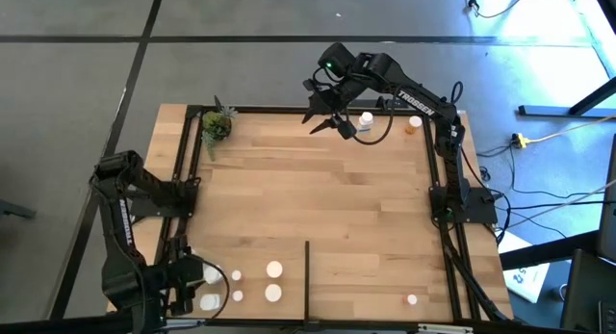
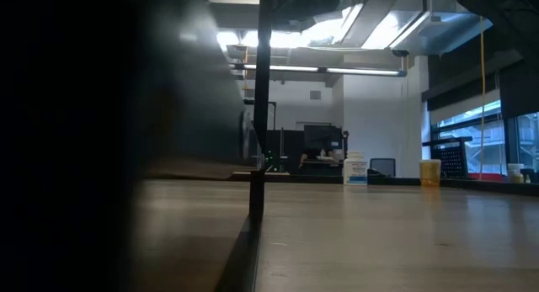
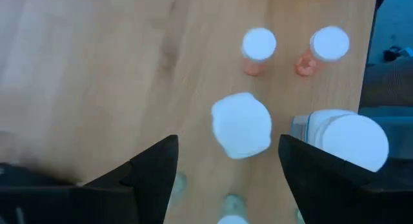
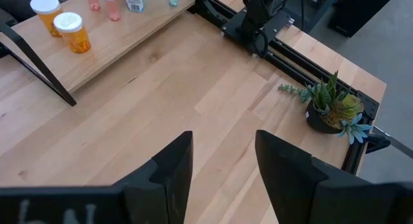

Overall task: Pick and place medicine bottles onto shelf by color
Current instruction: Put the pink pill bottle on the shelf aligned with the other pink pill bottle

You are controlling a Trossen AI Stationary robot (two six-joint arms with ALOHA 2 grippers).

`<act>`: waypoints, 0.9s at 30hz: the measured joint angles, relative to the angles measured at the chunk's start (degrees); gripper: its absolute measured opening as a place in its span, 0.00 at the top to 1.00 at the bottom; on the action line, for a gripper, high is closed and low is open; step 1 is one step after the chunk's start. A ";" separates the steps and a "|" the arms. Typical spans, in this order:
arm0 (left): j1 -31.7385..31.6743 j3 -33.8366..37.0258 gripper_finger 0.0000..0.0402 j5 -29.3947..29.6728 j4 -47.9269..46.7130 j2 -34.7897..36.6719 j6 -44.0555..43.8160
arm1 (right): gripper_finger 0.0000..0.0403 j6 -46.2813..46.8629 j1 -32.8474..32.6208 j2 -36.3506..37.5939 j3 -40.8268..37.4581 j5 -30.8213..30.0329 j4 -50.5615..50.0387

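- The left gripper hangs low over the near left corner of the shelf; its two dark fingers stand apart, with nothing clamped between them.
- In the left wrist view a white-capped bottle sits just ahead of the gap between those fingers, apart from both; a larger white-capped bottle stands just beside the other finger; farther ahead two small bottles with pinkish bodies stand side by side.
- From above, six white caps show on the wood just beside this gripper, between it and the thin black divider strip; one more small bottle lies past the strip, well apart from it.
- The right gripper hovers above the far edge of the table, its fingers parted and empty; bare planks lie straight ahead of them.
- A white bottle stands near this gripper, and an orange bottle farther along the same edge.
- The small potted plant sits at the far left corner, well apart from the right gripper.
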State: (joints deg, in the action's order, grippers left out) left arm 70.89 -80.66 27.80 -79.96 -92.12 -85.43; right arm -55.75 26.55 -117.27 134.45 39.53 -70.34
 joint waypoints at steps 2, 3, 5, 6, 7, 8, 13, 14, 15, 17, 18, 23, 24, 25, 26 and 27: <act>-0.13 -2.22 0.35 1.42 -3.69 0.00 -1.20 | 0.58 -0.02 0.00 0.00 0.00 0.00 0.02; -0.45 -3.14 0.35 2.34 -5.37 0.00 -1.62 | 0.58 0.00 0.00 0.00 0.00 0.00 0.04; -1.64 -4.32 0.36 3.11 -7.60 0.00 -2.62 | 0.58 -0.02 0.00 0.00 0.00 0.00 0.04; -2.36 -4.64 0.36 3.18 -8.65 0.00 -2.79 | 0.58 -0.01 0.00 0.00 0.00 0.00 0.09; -3.08 -4.70 0.36 3.26 -9.54 0.00 -2.76 | 0.58 -0.02 0.00 0.00 0.00 0.00 0.13; -3.78 -4.70 0.36 3.34 -10.10 0.00 -2.63 | 0.58 -0.01 0.00 0.00 0.00 0.00 0.17; -6.90 -4.48 0.36 6.68 -10.04 0.77 3.17 | 0.58 -0.01 0.00 0.00 0.00 0.01 0.24; -7.54 -4.48 0.36 7.49 -10.05 1.15 4.45 | 0.58 -0.01 0.01 0.00 0.00 0.00 0.23; -8.26 -4.48 0.36 8.51 -10.06 1.65 5.34 | 0.58 -0.01 0.00 0.00 0.00 0.00 0.22; -9.81 -4.48 0.36 10.30 -10.08 2.57 6.48 | 0.58 -0.01 0.00 0.00 0.00 0.00 0.26; -10.60 -4.46 0.36 11.02 -10.06 3.10 6.79 | 0.58 -0.01 0.00 0.00 0.00 0.00 0.26; -14.18 -2.74 0.36 12.00 -10.06 6.04 6.63 | 0.58 0.00 0.00 0.00 0.00 0.00 0.30; -14.90 -1.92 0.36 12.37 -10.04 6.71 6.50 | 0.58 -0.02 0.00 0.00 0.00 0.01 0.31; -15.69 -0.94 0.36 12.92 -10.04 7.48 6.48 | 0.58 -0.02 0.00 0.00 0.00 0.01 0.42; -16.51 0.08 0.36 13.62 -10.05 8.39 6.45 | 0.58 -0.02 0.00 0.00 0.00 0.02 0.98; -17.48 1.12 0.36 14.45 -10.06 9.30 6.43 | 0.58 -0.02 0.00 0.00 0.00 0.03 2.39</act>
State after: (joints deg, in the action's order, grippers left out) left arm 53.42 -79.55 42.24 -90.02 -82.82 -79.00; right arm -55.76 26.55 -117.27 134.45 39.55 -67.96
